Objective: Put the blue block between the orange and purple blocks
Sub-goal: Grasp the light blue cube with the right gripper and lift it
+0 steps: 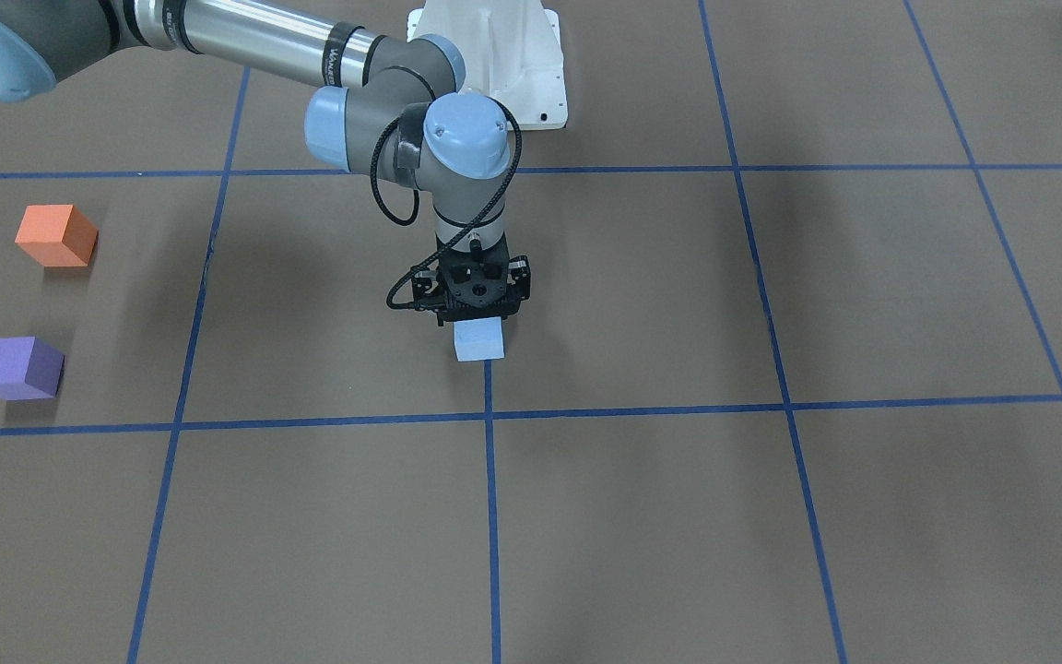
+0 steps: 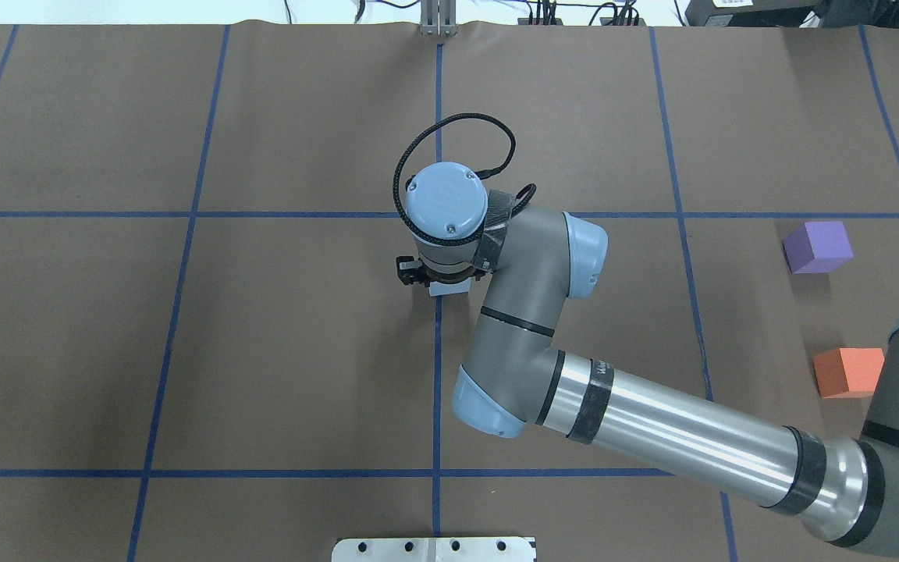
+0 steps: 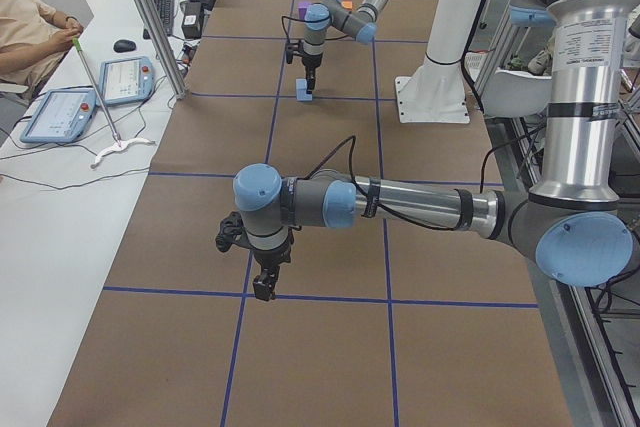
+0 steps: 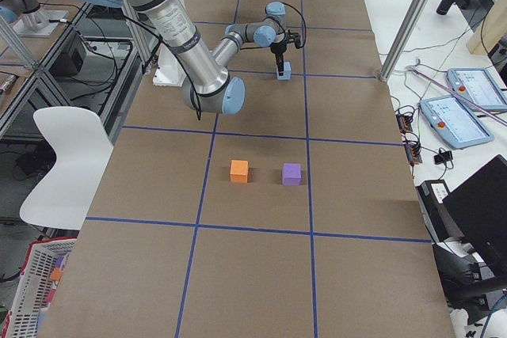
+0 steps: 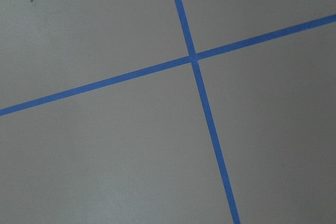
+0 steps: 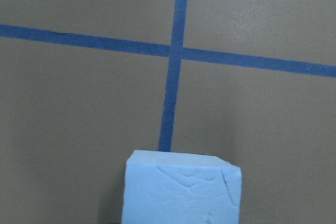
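The blue block [image 1: 479,341] rests on the table near its middle, on a blue tape line. My right gripper [image 1: 477,318] points straight down directly over it, and its body hides the fingers, so I cannot tell whether they grip the block. The right wrist view shows the block [image 6: 181,190] close up at the bottom centre. The orange block [image 1: 56,235] and the purple block [image 1: 17,368] stand apart on the robot's right side, with a gap between them. My left gripper [image 3: 263,282] hovers over a tape crossing far from the blocks; I cannot tell whether it is open.
Brown table [image 2: 301,351] with a grid of blue tape lines. The white robot base [image 1: 513,65] stands at the robot's edge. My right arm's forearm [image 2: 652,421] stretches across the right half, passing near the orange block [image 2: 847,372]. An operator sits beside the table [image 3: 30,32].
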Robot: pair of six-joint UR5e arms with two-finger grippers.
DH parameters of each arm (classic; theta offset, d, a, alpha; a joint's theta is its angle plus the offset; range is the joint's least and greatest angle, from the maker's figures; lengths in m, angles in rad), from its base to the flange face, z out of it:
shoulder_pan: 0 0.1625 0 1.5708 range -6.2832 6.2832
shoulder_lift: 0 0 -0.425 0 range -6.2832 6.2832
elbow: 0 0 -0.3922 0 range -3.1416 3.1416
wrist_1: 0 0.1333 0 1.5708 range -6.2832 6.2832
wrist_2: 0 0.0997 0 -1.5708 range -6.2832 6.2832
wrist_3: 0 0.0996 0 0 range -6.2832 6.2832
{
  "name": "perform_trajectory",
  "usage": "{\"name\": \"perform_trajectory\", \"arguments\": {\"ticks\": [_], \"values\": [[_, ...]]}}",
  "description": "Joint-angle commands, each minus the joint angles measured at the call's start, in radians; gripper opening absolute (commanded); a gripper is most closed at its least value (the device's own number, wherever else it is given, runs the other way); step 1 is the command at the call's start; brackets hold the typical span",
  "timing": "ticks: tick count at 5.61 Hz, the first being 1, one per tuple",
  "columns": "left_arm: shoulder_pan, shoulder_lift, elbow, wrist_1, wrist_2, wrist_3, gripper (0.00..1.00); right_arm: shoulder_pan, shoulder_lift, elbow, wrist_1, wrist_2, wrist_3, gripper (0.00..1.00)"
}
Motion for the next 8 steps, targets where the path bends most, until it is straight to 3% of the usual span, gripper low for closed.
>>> {"name": "perform_trajectory", "arguments": {"ticks": [1,2,3,4,5,6,7,8], "values": [[0.0,-0.001,0.005,-0.001,-0.001,0.0,1.0,0.02,-0.004,0.021,0.005,0.001,-0.008,0.03],[0.0,0.001,0.007,-0.001,-0.001,0.0,1.0,0.073,-0.065,0.117,-0.01,0.015,-0.016,0.02],[0.002,0.016,0.004,-0.004,-0.001,0.003,1.0,0.144,-0.19,0.274,-0.041,0.071,-0.042,0.03],[0.0,0.028,0.002,-0.006,-0.022,0.006,1.0,0.237,-0.273,0.426,-0.171,0.146,-0.18,0.03],[0.0,0.065,-0.008,-0.007,-0.057,0.005,1.0,0.311,-0.346,0.526,-0.255,0.159,-0.288,0.05],[-0.026,0.08,-0.007,-0.009,-0.162,0.005,1.0,0.391,-0.422,0.568,-0.256,0.24,-0.386,0.06],[-0.038,0.084,-0.008,-0.054,-0.182,0.003,1.0,0.47,-0.54,0.614,-0.246,0.304,-0.519,0.13],[-0.037,0.084,-0.007,-0.065,-0.18,0.0,1.0,0.564,-0.685,0.639,-0.246,0.309,-0.659,0.15]]}}
